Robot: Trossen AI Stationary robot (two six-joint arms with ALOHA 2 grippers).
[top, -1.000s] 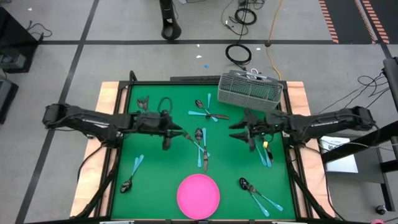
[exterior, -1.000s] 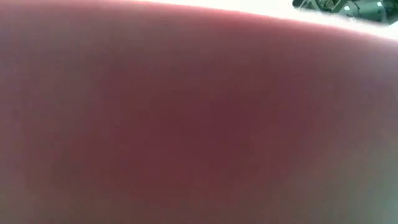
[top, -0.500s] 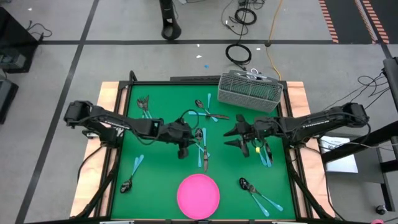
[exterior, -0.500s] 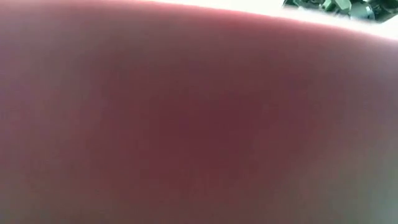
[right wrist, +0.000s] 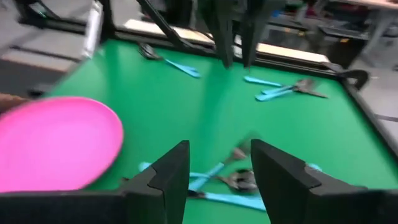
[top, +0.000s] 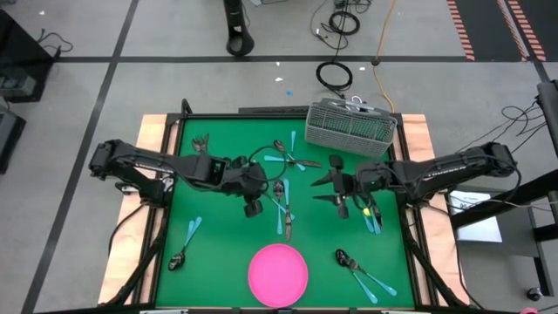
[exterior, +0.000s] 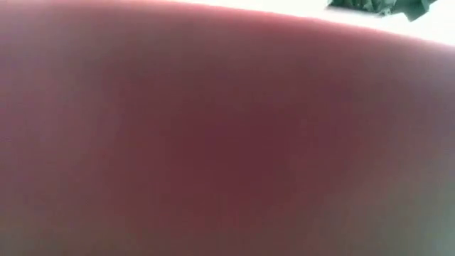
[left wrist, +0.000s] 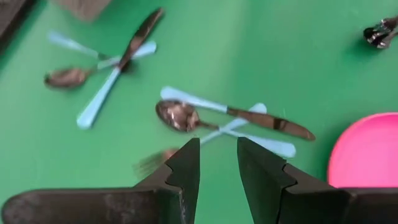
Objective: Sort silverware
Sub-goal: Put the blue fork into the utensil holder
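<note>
Silverware with dark metal heads and light-blue handles lies flat in small groups on the green mat [top: 227,235]. One crossed group [top: 281,205] lies at the middle, another [top: 292,157] farther back. My left gripper [top: 253,208] hangs open just left of the middle group, above the mat. In the left wrist view [left wrist: 217,165] a spoon [left wrist: 177,115] and a knife [left wrist: 267,123] lie beyond its fingers. My right gripper [top: 323,189] stands open to the right of that group, pointing toward the table's left. Nothing is between its fingers [right wrist: 217,168].
A grey wire-mesh basket [top: 350,126] stands at the far edge, right of middle. A round pink plate [top: 279,272] lies at the near edge and fills the low view as a pink blur [exterior: 213,142]. More silverware lies far left [top: 202,144], near left [top: 183,244], right [top: 373,216] and near right [top: 362,272].
My left gripper has moved toward the table's right, up to the middle group of silverware, has risen and has tipped more steeply down. My right gripper has shifted a little toward the table's left and has rolled about its own axis. No silverware has moved.
</note>
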